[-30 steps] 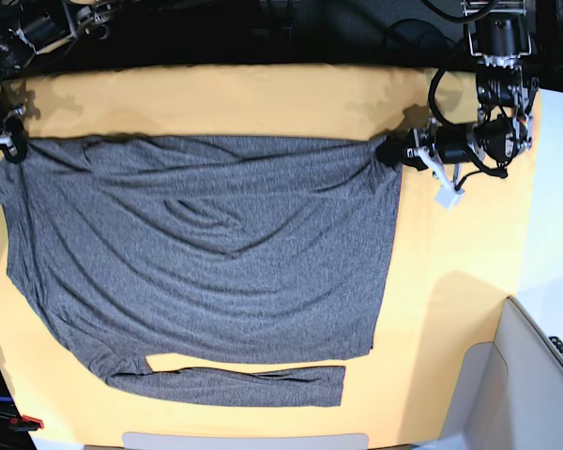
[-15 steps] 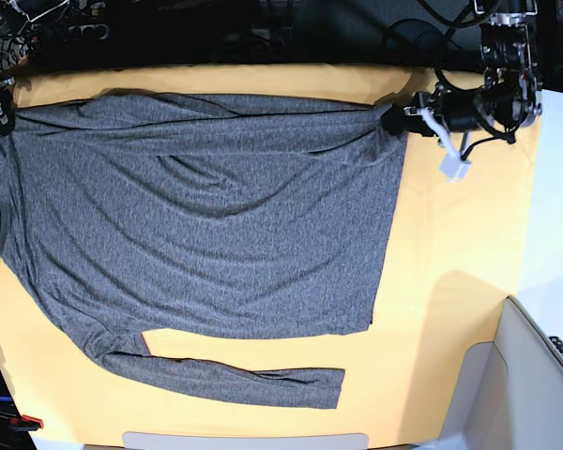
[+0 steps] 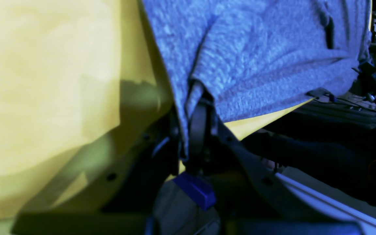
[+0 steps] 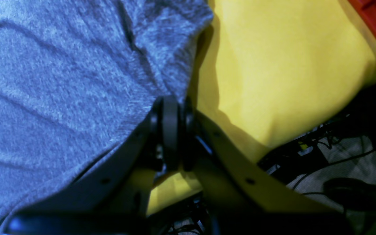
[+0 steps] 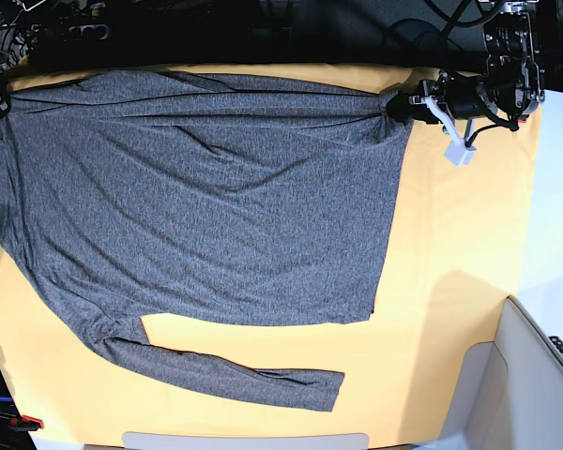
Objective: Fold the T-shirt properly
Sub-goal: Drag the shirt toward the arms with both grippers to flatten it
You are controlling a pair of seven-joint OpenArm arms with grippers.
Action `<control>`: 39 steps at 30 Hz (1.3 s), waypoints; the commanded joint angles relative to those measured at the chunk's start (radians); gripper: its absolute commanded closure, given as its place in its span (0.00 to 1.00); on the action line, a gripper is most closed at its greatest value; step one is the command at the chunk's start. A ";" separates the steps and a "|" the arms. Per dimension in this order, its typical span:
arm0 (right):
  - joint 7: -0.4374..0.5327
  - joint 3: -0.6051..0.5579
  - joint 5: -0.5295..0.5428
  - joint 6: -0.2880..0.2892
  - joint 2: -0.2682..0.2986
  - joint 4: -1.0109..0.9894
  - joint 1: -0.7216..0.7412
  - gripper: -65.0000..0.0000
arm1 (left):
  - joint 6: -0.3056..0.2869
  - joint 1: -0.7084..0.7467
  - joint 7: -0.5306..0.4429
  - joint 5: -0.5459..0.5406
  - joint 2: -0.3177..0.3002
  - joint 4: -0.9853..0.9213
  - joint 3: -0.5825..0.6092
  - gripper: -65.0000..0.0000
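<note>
Both arms at the yellow cloth's far side in the base view. Left gripper (image 3: 184,130) pinched closed at its right, pointing inward; right gripper (image 4: 180,130) likewise closed, at its left.

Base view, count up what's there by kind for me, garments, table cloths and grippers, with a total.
Garments: 1, the dark grey T-shirt
Table cloths: 1, the yellow-orange cloth
Grippers: 2, the left gripper and the right gripper
Total: 4

Yellow-orange cloth (image 5: 469,281) on table | grey T-shirt (image 5: 235,206) lying spread
</note>
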 commanded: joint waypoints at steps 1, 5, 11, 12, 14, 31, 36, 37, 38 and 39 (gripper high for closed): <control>-0.064 0.003 -0.140 -0.045 -0.006 -0.009 -0.019 1.00 | 0.001 -0.005 0.002 -0.009 -0.019 0.016 -0.012 0.99; -0.064 0.001 -0.140 -0.045 -0.010 -0.009 -0.021 1.00 | 0.001 0.012 0.001 -0.009 -0.019 0.014 -0.012 0.99; -0.064 -0.019 -0.140 -0.045 -0.021 -0.009 -0.021 1.00 | 0.001 0.025 -0.027 -0.007 -0.019 0.014 -0.008 0.96; -0.064 -0.037 -0.140 -0.045 -0.018 -0.009 -0.021 1.00 | 0.001 0.032 -0.030 -0.007 -0.019 0.014 -0.010 0.93; -0.064 -0.063 -0.140 -0.045 -0.016 -0.009 -0.021 1.00 | 0.001 0.035 -0.031 -0.007 -0.019 0.014 -0.010 0.85; -0.069 -0.092 -0.134 -0.045 -0.016 0.000 -0.036 0.59 | 0.001 0.035 -0.033 -0.007 -0.040 0.016 -0.041 0.74; -0.069 -0.088 -0.137 -0.045 -0.015 0.027 -0.065 0.59 | 0.001 0.035 -0.024 -0.007 -0.043 0.016 -0.093 0.74; -0.069 -0.086 -0.137 -0.045 -0.015 0.052 -0.076 0.59 | 0.001 0.035 -0.022 -0.007 -0.043 0.016 -0.104 0.74; -0.069 -0.086 -0.137 -0.045 -0.015 0.079 -0.088 0.59 | 0.001 0.035 -0.022 -0.007 -0.043 0.016 -0.111 0.74; -0.069 -0.086 -0.137 -0.045 -0.016 0.107 -0.097 0.59 | 0.001 0.035 -0.021 -0.007 -0.043 0.016 -0.113 0.74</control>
